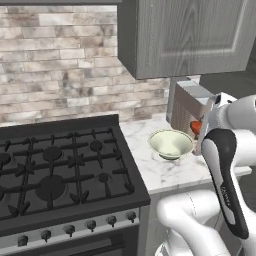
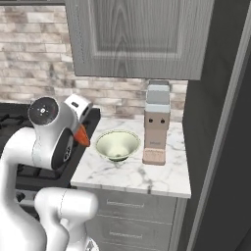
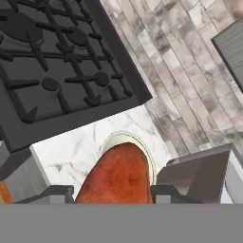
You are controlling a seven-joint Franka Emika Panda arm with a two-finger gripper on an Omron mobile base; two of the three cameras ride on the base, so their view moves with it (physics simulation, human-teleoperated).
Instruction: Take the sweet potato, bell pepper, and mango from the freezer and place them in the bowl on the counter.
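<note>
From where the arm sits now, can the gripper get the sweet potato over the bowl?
Probably yes. The gripper is shut on the sweet potato, and the bowl sits uncovered on the counter just beyond it, nothing between them.

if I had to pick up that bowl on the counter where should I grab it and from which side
Probably pinch the bowl's thin rim from straight above, on the side toward the stove. It stands upright and open, too wide to span.
</note>
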